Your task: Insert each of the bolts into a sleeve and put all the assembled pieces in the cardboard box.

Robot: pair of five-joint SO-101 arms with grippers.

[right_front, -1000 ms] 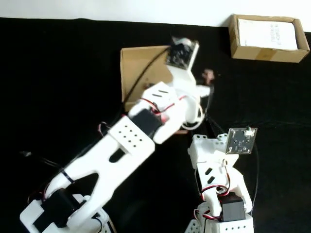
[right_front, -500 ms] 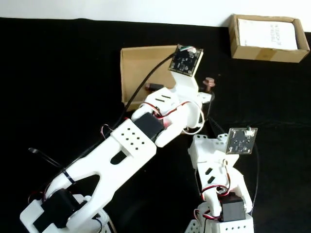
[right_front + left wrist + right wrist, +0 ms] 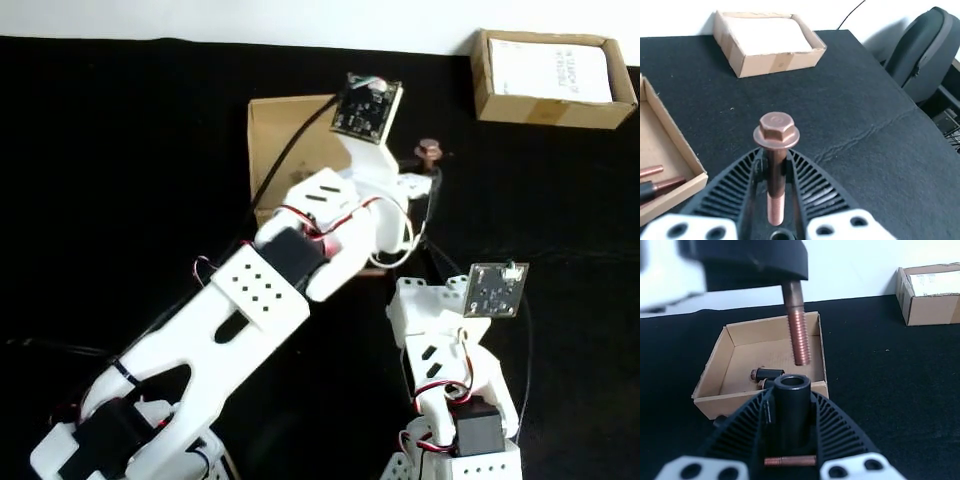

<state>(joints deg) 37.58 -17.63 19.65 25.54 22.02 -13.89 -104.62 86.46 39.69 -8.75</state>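
Two grips: left gripper clamps bolt; right gripper clamps sleeve.
Risk: bolt tip looks slightly off-centre and tilted; pressing down could jam the threads on the sleeve's rim.

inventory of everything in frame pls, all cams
bolt: 1, copper, thread-down in left claw
sleeve: 1, black, upright in right claw
assembled pieces: at least 2, copper and black, lying in cardboard box
cardboard box: 1, brown, open, mid-table
second box: 1, brown, white contents, far right of table
second bolt: 1, copper, lying on table beyond right claw
table: 1, black cover
chair: 1, dark, beside table
arms: 2, white, black motors
left claw: black, shut on bolt
right claw: black, shut on sleeve
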